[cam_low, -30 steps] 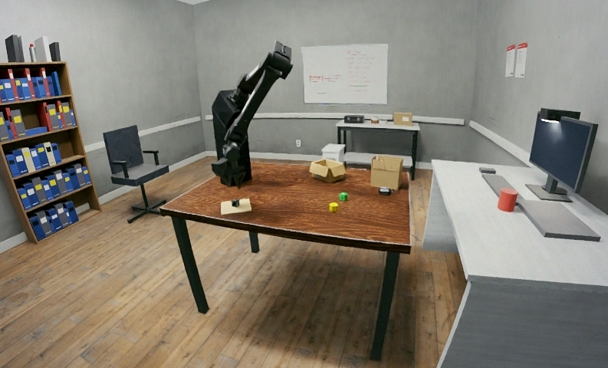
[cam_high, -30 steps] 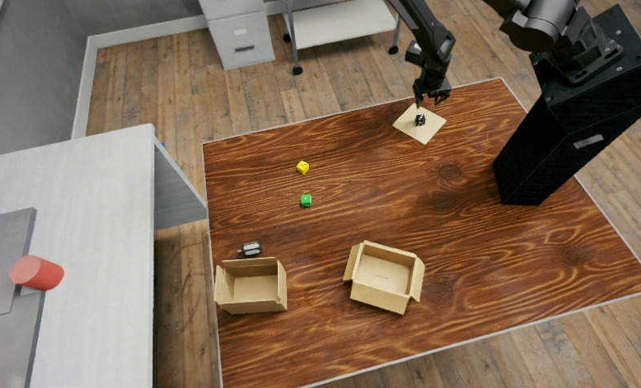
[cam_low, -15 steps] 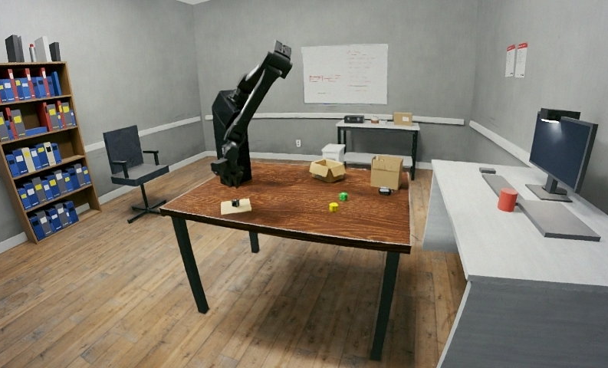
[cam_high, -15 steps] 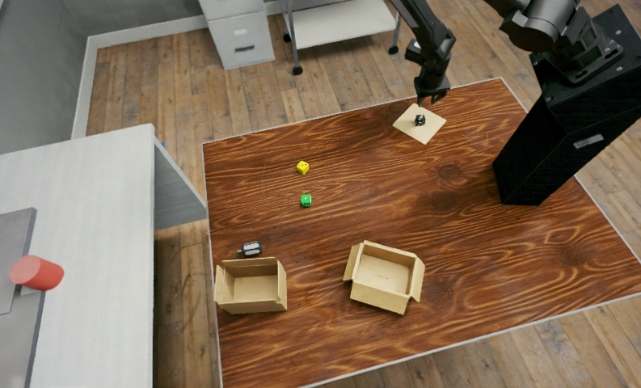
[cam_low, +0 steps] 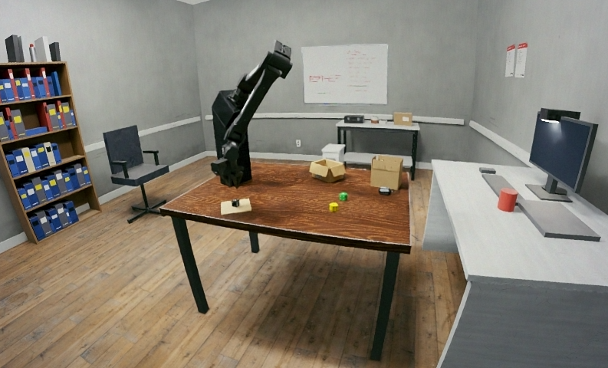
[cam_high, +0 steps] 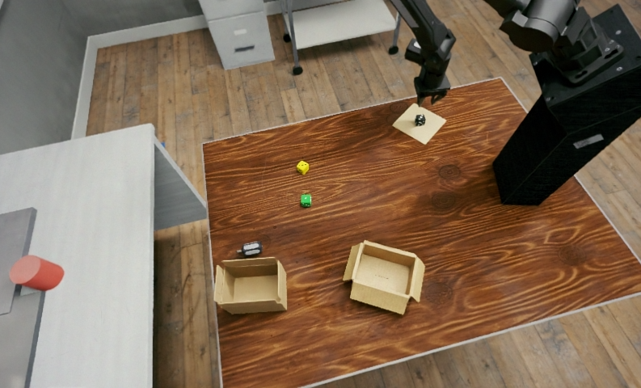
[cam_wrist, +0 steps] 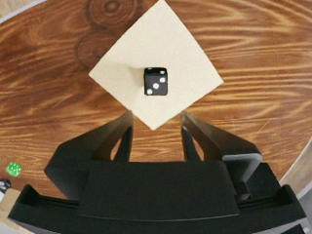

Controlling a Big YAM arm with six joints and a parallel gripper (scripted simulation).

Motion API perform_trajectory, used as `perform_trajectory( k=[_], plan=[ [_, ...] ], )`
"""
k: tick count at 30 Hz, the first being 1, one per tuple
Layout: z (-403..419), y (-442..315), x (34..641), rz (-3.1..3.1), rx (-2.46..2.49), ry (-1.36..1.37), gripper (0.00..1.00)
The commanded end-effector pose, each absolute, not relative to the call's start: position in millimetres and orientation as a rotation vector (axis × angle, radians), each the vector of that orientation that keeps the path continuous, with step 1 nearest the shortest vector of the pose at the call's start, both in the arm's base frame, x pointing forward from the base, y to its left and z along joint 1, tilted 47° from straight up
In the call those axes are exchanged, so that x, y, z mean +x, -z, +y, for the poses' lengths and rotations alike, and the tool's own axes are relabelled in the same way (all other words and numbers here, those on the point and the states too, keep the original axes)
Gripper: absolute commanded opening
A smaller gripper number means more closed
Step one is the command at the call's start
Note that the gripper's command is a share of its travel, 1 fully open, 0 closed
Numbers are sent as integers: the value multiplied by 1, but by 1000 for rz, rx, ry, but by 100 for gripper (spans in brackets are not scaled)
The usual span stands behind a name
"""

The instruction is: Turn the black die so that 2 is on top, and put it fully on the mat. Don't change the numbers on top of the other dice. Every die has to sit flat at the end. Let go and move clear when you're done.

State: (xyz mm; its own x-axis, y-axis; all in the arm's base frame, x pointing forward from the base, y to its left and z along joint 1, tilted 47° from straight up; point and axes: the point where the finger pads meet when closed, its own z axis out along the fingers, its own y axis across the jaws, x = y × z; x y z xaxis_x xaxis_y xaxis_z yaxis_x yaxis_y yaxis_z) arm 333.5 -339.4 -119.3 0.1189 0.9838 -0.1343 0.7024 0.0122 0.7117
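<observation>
Across the wood-grain bench (cam_high: 458, 250) from left to right in the top view: an open cardboard box (cam_high: 250, 284) with a small dark gadget (cam_high: 250, 248) just beside it, a small yellow die (cam_high: 302, 166) and a small green die (cam_high: 305, 200) near each other, a second open cardboard box (cam_high: 384, 276), then the square tan mat (cam_high: 429, 130) close to the far edge.

The small black die (cam_wrist: 155, 81) sits flat near the middle of the mat, fully on it. Its upper face shows three white pips in the wrist view (so not the required two).

The black end effector (cam_wrist: 156, 136) hangs above and just beyond the mat's far corner, apart from the die, fingers half closed with nothing between them.

Judged step: approach for a regrasp. Placement appears satisfied; rotation is outstanding.

The next move calls for lowering so that the fingers straddle two opposite side faces, gripping, then tipping the die a quarter turn to bring the two-pip face up, if that face lies on a side (it cannot be confirmed here). The yellow and green dice stand well apart and should be undisturbed.
</observation>
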Motion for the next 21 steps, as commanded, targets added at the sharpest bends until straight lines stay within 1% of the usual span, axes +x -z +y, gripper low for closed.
perform_trajectory(
  k=[1,21],
  plan=[
    [-341,115,333,1645,1730,-543,45],
    [-337,127,344,1648,1745,-558,45]
  ],
)
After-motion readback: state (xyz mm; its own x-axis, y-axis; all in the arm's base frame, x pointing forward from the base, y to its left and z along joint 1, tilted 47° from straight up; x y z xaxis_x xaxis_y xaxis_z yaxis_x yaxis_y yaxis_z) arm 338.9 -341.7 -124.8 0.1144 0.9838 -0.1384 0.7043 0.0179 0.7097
